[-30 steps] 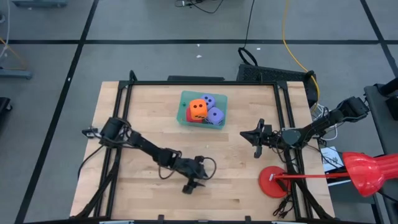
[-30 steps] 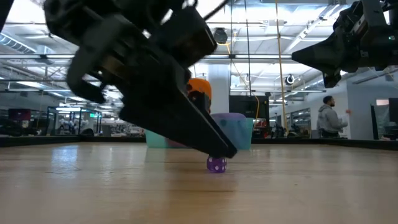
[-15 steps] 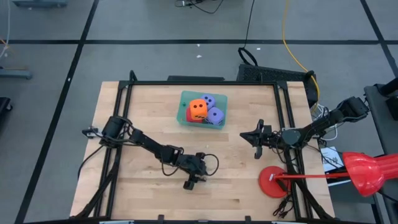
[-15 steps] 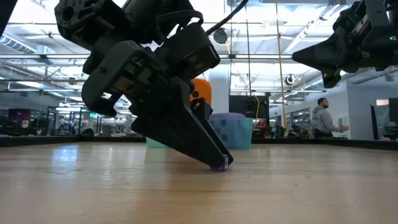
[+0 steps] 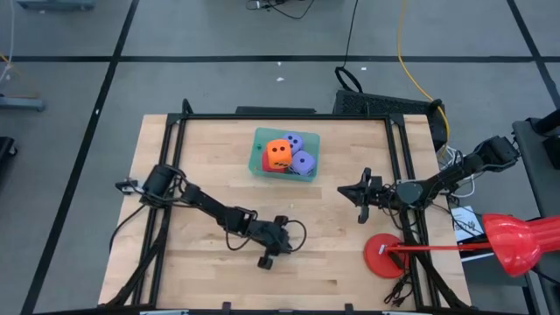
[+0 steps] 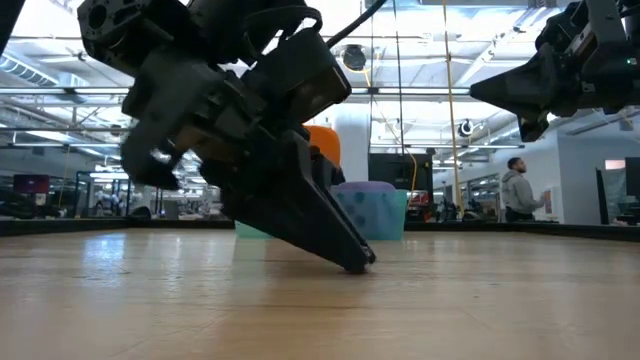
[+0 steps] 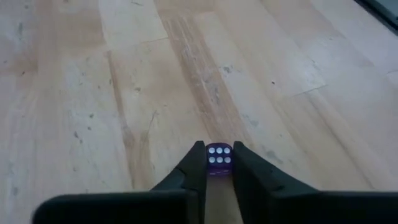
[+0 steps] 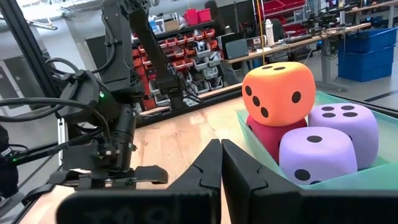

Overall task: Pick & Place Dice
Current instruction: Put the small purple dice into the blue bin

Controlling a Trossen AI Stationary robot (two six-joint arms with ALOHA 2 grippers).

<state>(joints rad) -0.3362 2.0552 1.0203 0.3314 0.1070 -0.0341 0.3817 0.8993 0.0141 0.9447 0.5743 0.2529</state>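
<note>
Left gripper (image 7: 218,163): fingers closed on a tiny purple die (image 7: 218,158) at table (image 5: 201,153) level, near the front.
Risk: pinch at the very tips; die may squirt out on lifting.
Views: only left wrist shows the die; the low view hides it.
Right gripper (image 5: 361,194): shut, empty, parked right.

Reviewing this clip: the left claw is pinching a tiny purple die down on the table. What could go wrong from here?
1. The small purple die sits only at the very tips of the left claw, so it may squirt out or drop on lifting.
2. The fingertips touch the wooden table; pressing lower could scrape or jam them.
3. The teal bin is already heaped with large dice, so the small die may roll off if placed there.
</note>
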